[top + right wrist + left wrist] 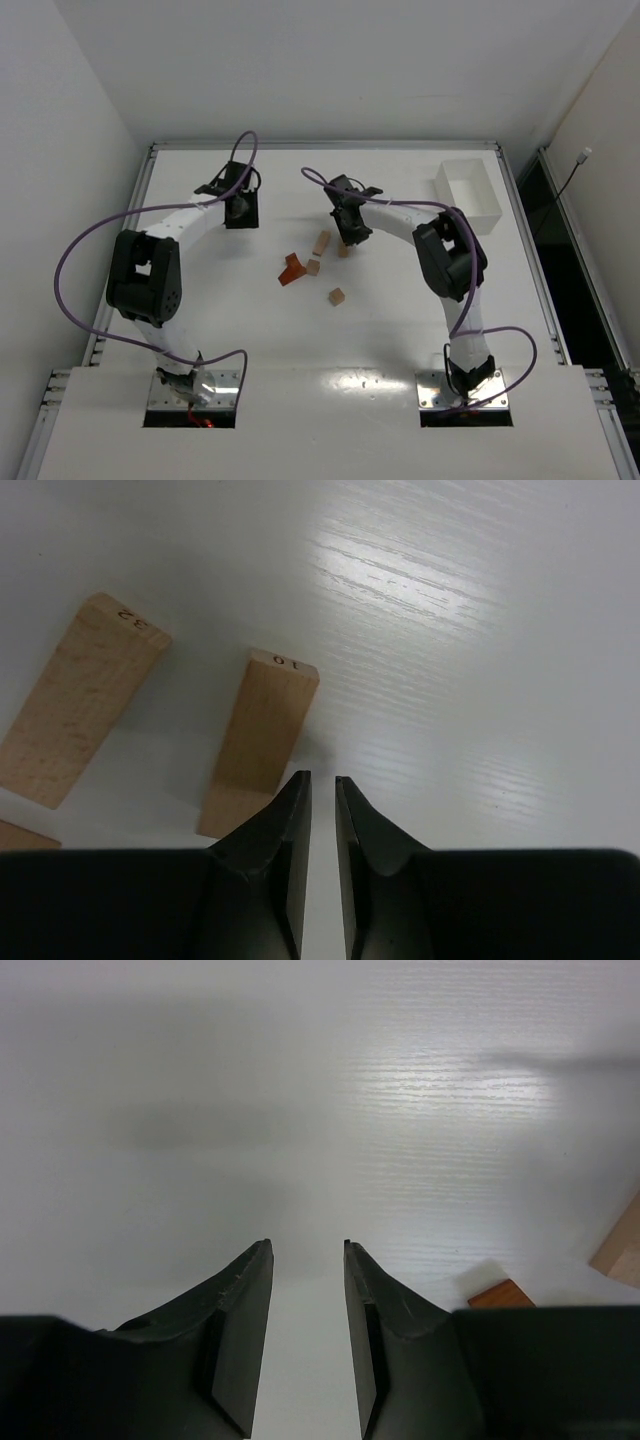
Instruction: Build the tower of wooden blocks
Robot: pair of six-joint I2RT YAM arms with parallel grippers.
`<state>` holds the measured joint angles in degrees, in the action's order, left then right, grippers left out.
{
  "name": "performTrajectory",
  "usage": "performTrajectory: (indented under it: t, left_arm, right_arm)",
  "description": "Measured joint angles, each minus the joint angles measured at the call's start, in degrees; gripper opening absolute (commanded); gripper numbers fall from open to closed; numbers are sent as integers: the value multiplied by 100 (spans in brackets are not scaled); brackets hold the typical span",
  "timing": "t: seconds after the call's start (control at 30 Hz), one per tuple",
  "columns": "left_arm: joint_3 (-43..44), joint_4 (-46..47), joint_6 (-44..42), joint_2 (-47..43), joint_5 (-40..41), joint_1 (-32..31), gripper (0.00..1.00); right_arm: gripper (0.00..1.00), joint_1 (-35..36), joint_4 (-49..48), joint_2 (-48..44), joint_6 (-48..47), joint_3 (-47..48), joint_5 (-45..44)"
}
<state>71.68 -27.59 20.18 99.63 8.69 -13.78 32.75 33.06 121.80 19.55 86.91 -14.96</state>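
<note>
Wood blocks: small pale tan and reddish-brown wooden pieces (313, 267) lie loose near the middle of the white table (200, 330), well clear of every edge.
Open room: bare tabletop rings the cluster; the white rectangular tray (490, 215) sits at the far right corner, well apart.
Right pincer: the black 2-finger right gripper (350, 235) hangs over the cluster's far side, jaws parted a crack, nothing between them.
Left pincer: the black left gripper (240, 212) stands left of the blocks and apart from them, jaws a little open and empty.
Right wrist view only: the tan bar marked 10 (260, 745) lies just beside the left fingertip (290, 810), its near end hidden behind it; the tan bar marked 32 (80, 715) lies further left.
Left wrist view only: a reddish-brown block corner (500, 1295) peeks out beside the pincer.
</note>
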Motion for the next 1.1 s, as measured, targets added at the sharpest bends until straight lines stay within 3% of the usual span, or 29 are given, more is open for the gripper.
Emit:
performTrajectory:
  t: [0.97,1.1]
  left_arm:
    - [28,-24,0,190,-247,107,32]
    - [59,-24,0,190,-254,122,32]
  right_arm:
    - [17,131,-4,474,17,505,0]
    - [23,219,-9,457,35,481,44]
